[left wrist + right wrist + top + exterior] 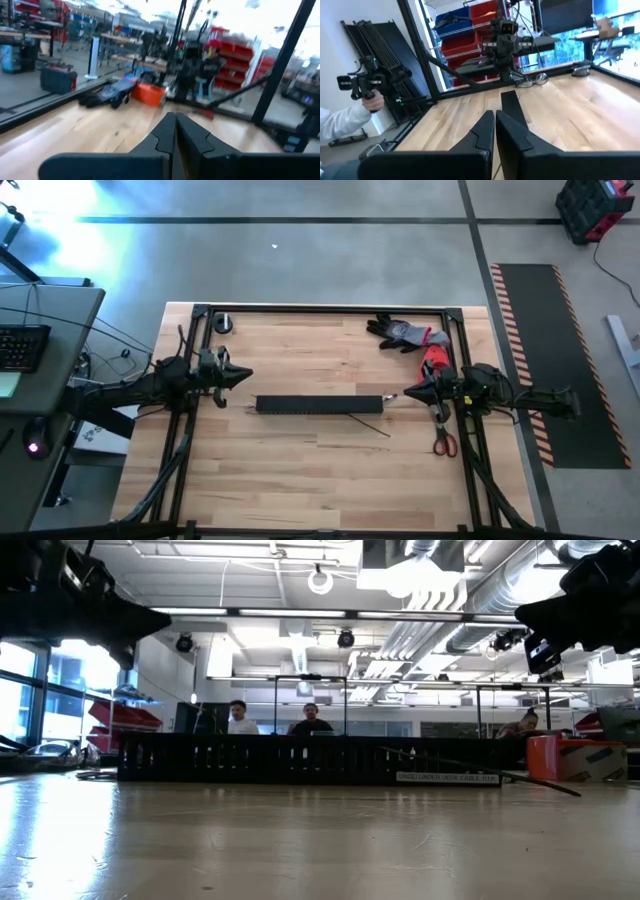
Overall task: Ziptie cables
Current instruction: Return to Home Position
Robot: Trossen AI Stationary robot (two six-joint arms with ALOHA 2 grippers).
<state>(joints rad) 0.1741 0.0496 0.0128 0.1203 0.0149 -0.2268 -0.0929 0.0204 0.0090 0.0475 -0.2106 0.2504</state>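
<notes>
While both pairs of fingers (160, 136) are pressed together and empty, the ziptie (368, 425) lies slantwise on the table (300, 475) by the right-hand end of the black channel (318, 405), close to the right gripper (393, 396) and well away from the left gripper (246, 375); the cables can be seen only at the ends of the channel.

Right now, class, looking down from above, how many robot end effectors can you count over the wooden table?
2. The left end effector is near the left end of the long black slotted plastic channel; the right end effector is at its right end.
</notes>
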